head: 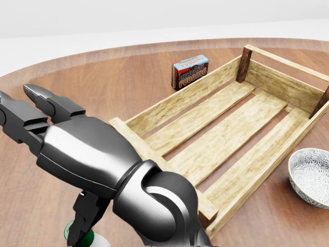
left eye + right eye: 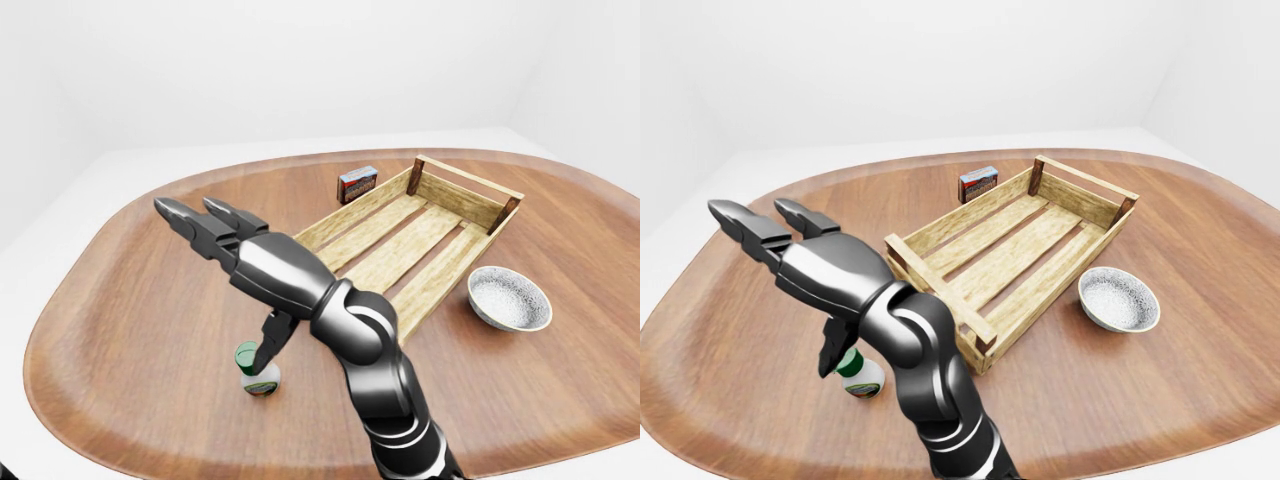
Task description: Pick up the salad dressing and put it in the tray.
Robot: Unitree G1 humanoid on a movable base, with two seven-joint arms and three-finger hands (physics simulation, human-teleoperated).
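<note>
Bare white simulator room, wooden table point(image 2: 120, 300)

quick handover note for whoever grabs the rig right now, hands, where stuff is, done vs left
Right hand: over the table, fingers spread, open, holding nothing, thumb pointing down beside the bottle.
Left hand: not in view.
Salad dressing: upright on the table, green cap, left of the crate's near corner in the right-eye view.
Tray: wooden slatted crate, nothing in it.
Done: nothing yet.
Left: grasp the bottle, lift, place in the crate.
</note>
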